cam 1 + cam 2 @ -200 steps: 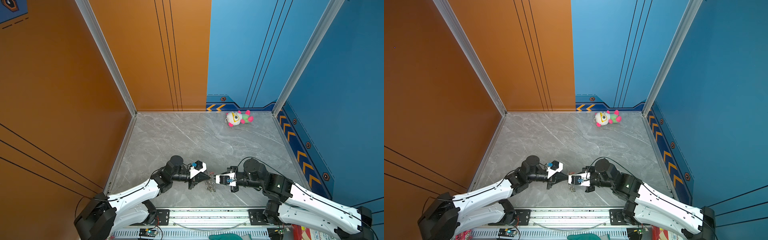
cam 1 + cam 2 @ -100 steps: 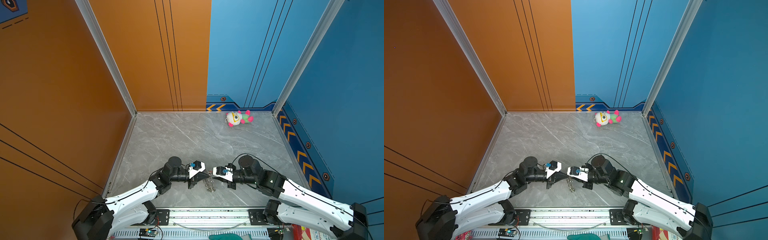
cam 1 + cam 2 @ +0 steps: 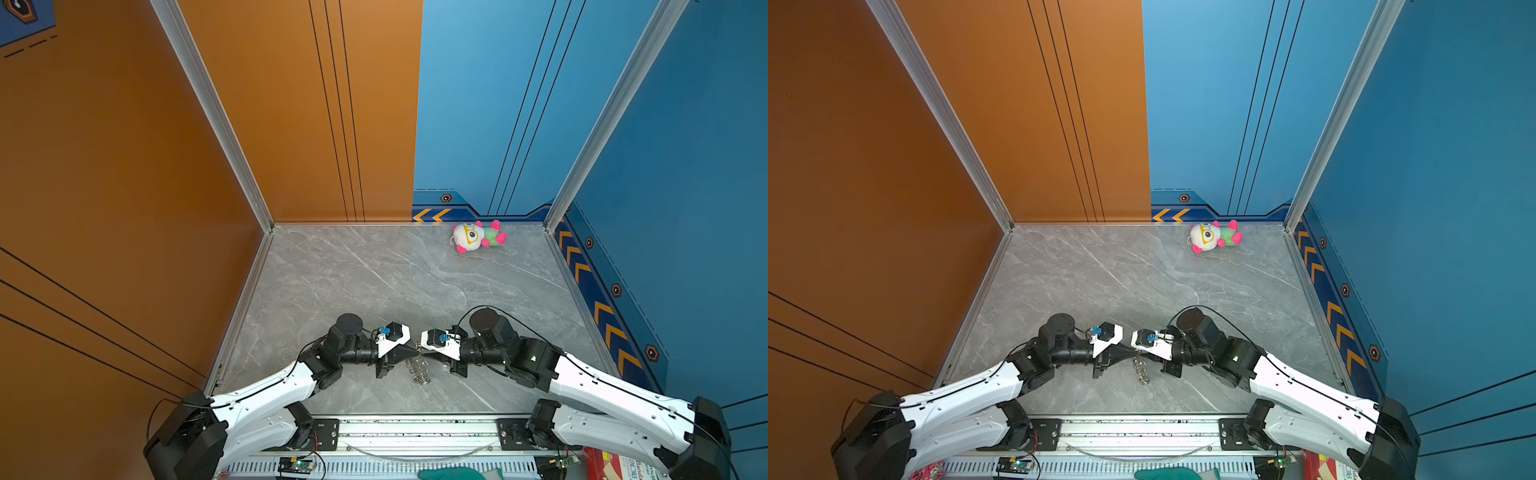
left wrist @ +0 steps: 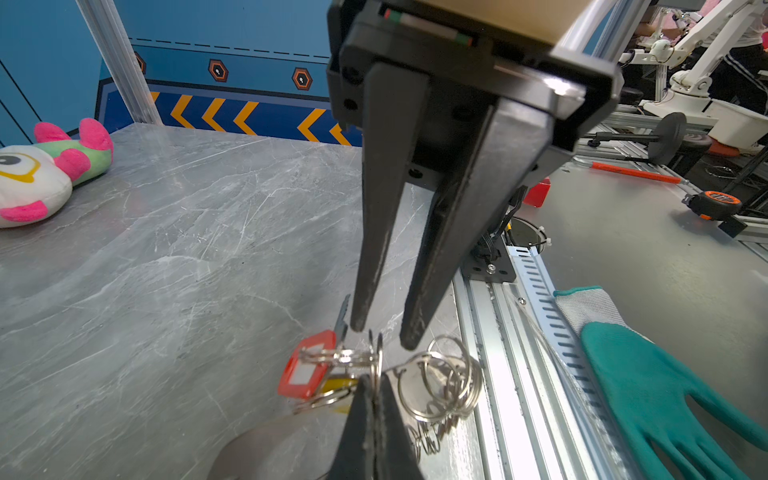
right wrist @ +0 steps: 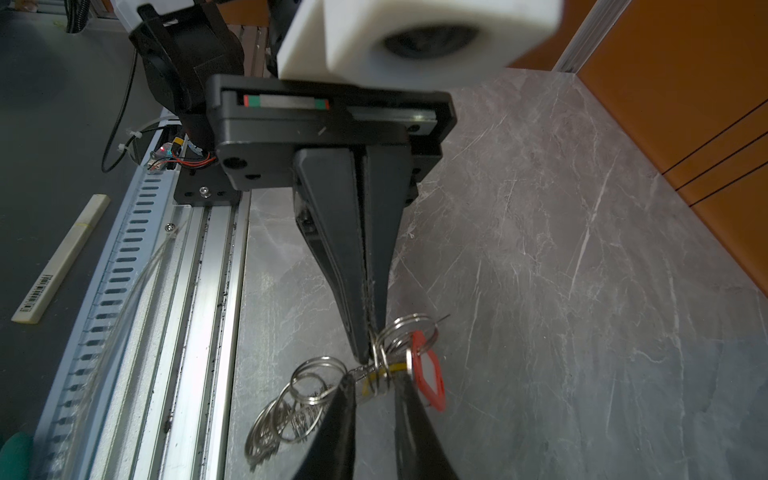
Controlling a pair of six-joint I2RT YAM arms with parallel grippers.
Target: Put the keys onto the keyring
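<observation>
Just left of the plush toy (image 3: 478, 237), two orange chevrons (image 3: 432, 215) on the back wall's dark blue strip point away from it. Above them sits a small hexagon mark (image 3: 446, 198). To the right of the toy, a row of orange chevrons (image 3: 602, 311) runs along the side wall's strip, pointing toward the back wall. Far from the toy, past the front rail, a red box (image 3: 615, 465) carries white letters that seem to begin "Banda"; the rest is cut off. A white stick (image 5: 62, 257) bears a barcode label (image 5: 36, 297), its digits too small to read.
</observation>
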